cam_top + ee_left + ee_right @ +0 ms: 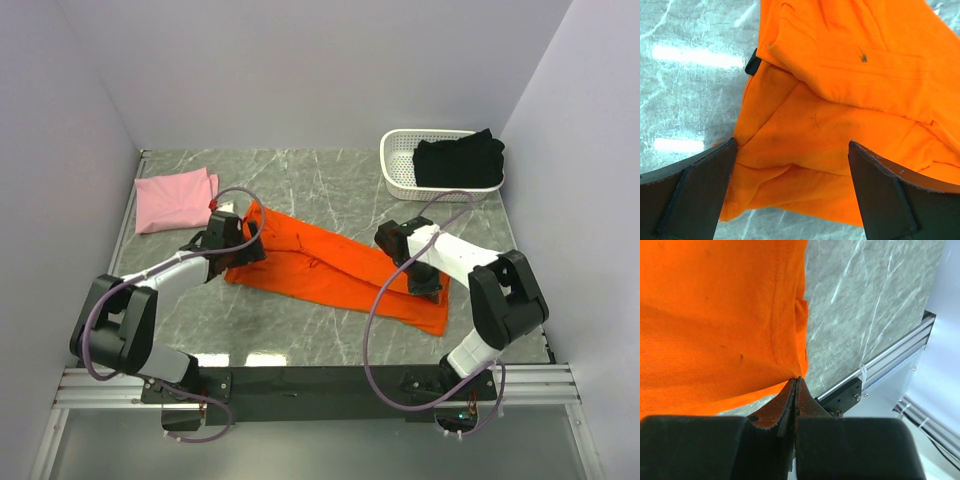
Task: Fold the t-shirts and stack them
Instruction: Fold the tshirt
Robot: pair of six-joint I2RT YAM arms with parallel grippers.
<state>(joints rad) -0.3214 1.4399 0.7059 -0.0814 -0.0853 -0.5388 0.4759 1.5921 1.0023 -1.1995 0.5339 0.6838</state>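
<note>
The right tool, jaws pressed together, meets the hem of the orange t-shirt spread across the worktop; the left tool gapes wide over its other end. Farther back, a pink t-shirt lies folded at left, and a black t-shirt fills the white slotted basket at right.

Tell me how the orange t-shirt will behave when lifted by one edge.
Likely floppy: the orange t-shirt lies creased and folded over itself. Probably light, since the cloth looks thin. Pushed, it would likely bunch, not slide whole.
</note>
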